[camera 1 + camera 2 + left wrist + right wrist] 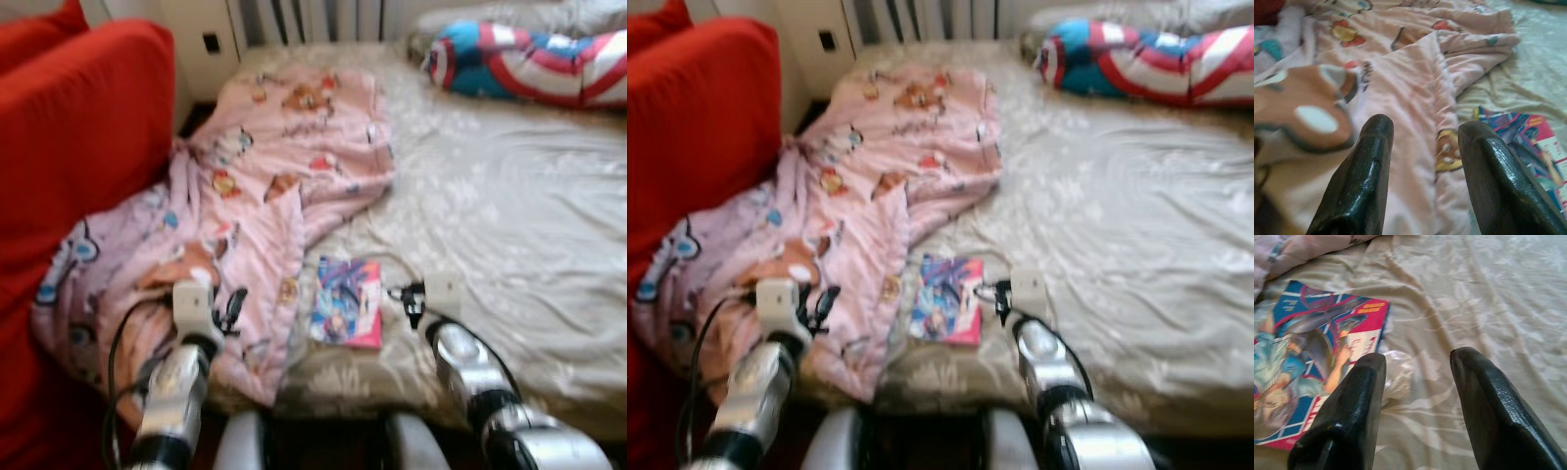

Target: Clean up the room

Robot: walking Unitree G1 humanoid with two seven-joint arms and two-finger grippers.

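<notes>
On bed (pixel 509 215), book (pixel 347 301) lying lengthwise toward headboard, both grippers (pixel 1422 147) (pixel 1418 377) spread wide

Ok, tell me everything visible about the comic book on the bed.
The comic book is a thin, glossy paperback with a cover in blue, pink and white showing a drawn figure. It lies flat and closed on the beige patterned bedsheet near the bed's front edge, just beside the pink cartoon blanket. A small crumpled white scrap lies against its edge.

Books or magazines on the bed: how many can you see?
1. A colourful comic book lies flat on the beige sheet near the foot, beside the pink blanket. More could be hidden under the blanket.
</notes>
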